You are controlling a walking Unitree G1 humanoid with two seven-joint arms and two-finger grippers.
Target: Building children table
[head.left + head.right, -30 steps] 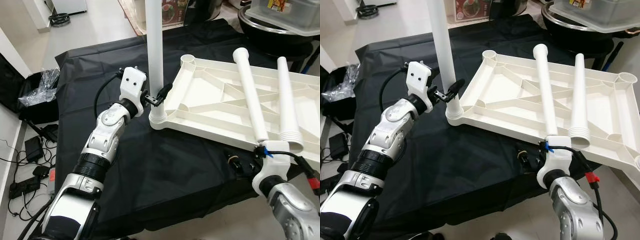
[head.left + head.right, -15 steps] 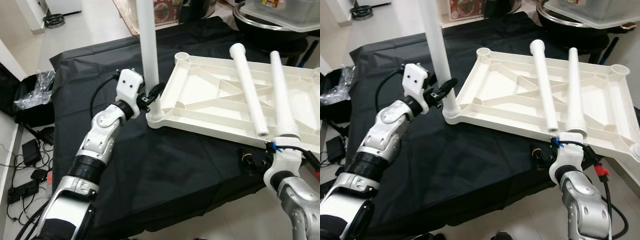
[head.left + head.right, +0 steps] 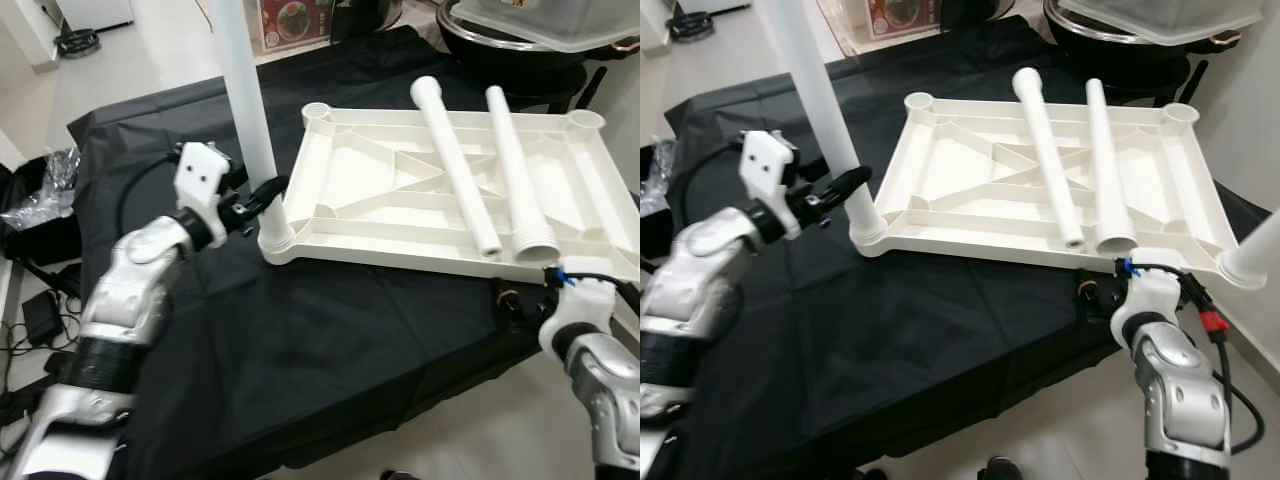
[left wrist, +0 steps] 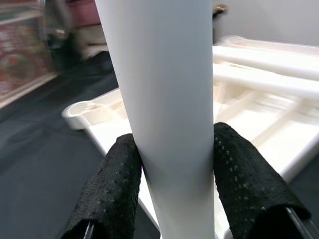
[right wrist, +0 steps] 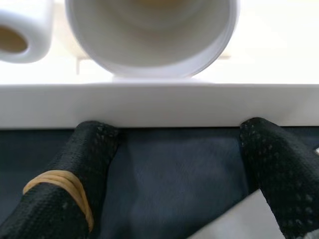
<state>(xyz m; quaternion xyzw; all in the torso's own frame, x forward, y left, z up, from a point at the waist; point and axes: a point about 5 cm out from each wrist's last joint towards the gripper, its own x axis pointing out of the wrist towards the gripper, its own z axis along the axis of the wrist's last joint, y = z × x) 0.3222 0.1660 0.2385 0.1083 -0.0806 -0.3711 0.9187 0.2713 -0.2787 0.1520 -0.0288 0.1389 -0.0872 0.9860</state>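
Observation:
A white plastic tabletop lies upside down on a black cloth. One white leg stands upright in the tabletop's near-left corner socket. My left gripper is shut on the leg just above the socket, and the left wrist view shows both pads pressed against it. Two loose legs lie side by side across the tabletop's ribs. My right gripper is open at the tabletop's near rim, below the open end of a loose leg. Another white leg shows at the near-right corner.
A large dark pot with a clear lidded container stands behind the tabletop at the back right. On the floor to the left lie a plastic bag and cables. The cloth's near edge runs just below my right gripper.
The whole picture has shifted as my head moved. My left gripper stays shut on the upright leg, and my right gripper stays at the tabletop's near rim.

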